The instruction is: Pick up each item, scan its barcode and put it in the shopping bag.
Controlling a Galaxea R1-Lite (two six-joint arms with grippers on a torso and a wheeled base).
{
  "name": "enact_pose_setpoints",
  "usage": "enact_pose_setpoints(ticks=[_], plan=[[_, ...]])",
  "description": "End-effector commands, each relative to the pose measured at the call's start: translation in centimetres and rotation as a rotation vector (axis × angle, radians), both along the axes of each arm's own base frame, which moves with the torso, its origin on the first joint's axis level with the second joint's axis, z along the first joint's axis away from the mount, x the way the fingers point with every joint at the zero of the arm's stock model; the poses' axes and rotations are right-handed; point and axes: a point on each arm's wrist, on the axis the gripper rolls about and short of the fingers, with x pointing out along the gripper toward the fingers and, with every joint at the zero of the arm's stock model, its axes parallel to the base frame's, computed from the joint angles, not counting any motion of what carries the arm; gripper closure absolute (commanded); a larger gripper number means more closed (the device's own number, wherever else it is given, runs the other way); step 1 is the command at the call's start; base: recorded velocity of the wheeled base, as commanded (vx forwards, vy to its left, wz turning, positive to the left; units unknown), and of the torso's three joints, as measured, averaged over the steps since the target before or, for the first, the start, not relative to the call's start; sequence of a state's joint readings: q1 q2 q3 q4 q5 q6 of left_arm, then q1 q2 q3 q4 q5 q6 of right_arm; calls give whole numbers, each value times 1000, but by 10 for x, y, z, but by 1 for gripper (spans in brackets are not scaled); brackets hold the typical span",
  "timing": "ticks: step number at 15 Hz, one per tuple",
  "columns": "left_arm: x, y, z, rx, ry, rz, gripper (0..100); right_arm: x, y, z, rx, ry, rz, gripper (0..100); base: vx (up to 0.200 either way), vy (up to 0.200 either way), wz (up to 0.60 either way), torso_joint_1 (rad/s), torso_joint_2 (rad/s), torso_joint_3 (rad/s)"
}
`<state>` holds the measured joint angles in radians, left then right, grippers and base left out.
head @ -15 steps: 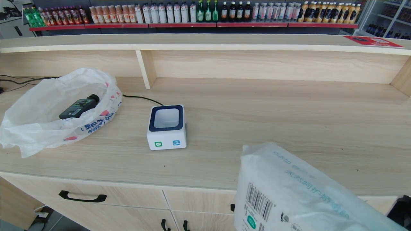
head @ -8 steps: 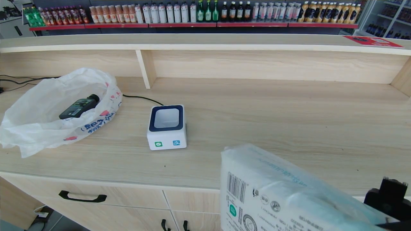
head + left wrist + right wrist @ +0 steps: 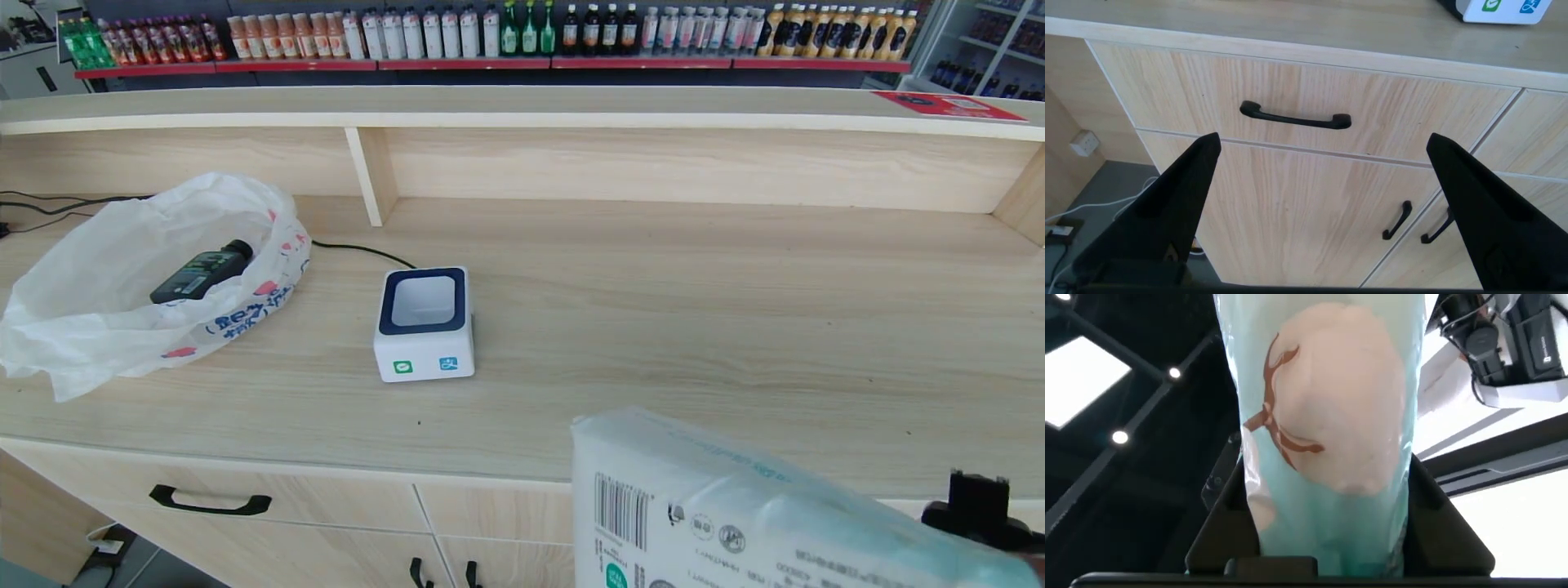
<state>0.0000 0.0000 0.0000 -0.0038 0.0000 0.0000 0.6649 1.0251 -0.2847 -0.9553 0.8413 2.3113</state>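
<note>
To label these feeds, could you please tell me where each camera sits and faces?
Head view: on the head, facing forward and down at counter, scanner and shopping bag; held pack at right.
Left wrist view: on the left wrist, facing the drawer handle, framed by the open left hand.
Right wrist view: on the right wrist, facing up past the pack clamped in the right hand.
Shared: pack, head and right wrist; drawer handle, head and left wrist.
</note>
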Motion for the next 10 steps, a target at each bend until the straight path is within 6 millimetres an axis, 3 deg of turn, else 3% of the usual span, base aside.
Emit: enact_pose_setpoints(ticks=[1, 10], plan=[[0, 0, 0, 0, -1, 0, 0, 3, -2, 1, 28, 20, 2, 100, 0, 0, 0, 0, 0, 0], [0, 0, 0, 0, -1, 0, 0, 0, -4, 8, 92, -18, 23, 100, 0, 0, 0, 0, 0, 0]])
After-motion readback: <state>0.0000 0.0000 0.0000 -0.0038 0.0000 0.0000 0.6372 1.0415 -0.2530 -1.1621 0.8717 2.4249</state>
